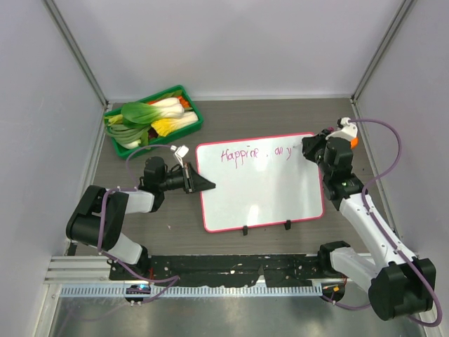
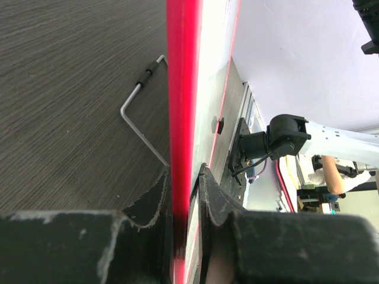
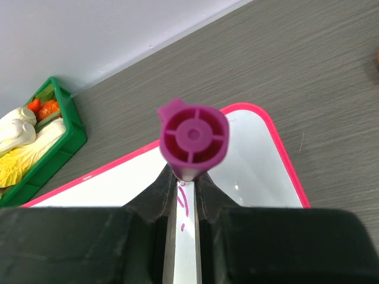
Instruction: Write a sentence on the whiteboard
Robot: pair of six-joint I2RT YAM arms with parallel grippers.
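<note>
— Pink-red frame nearest us: the whiteboard (image 1: 266, 200) stands tilted on the grey table (image 1: 280, 116) between the two arms, with its two black feet (image 1: 245, 230) along the near edge. What has hold of it?
— The left gripper (image 1: 205, 184). Its fingers (image 2: 151, 201) are pinched onto the frame at the board's left edge.
— And the other arm?
— The right gripper (image 1: 306, 147) is clamped on a purple marker (image 3: 192, 137) over the board's far right corner. I cannot tell whether the tip touches.
— Where is the writing?
— The sentence (image 1: 256, 153) runs along the far edge in thin purple script, "Happine" and a few more letters, ending just beside the marker.
— Anything beyond that?
— A green tray (image 1: 198, 118) in the far left corner, apart from the board. It holds bok choy (image 1: 144, 112), pale yellow-white cabbage (image 1: 172, 125) and orange pieces (image 1: 184, 102).
</note>
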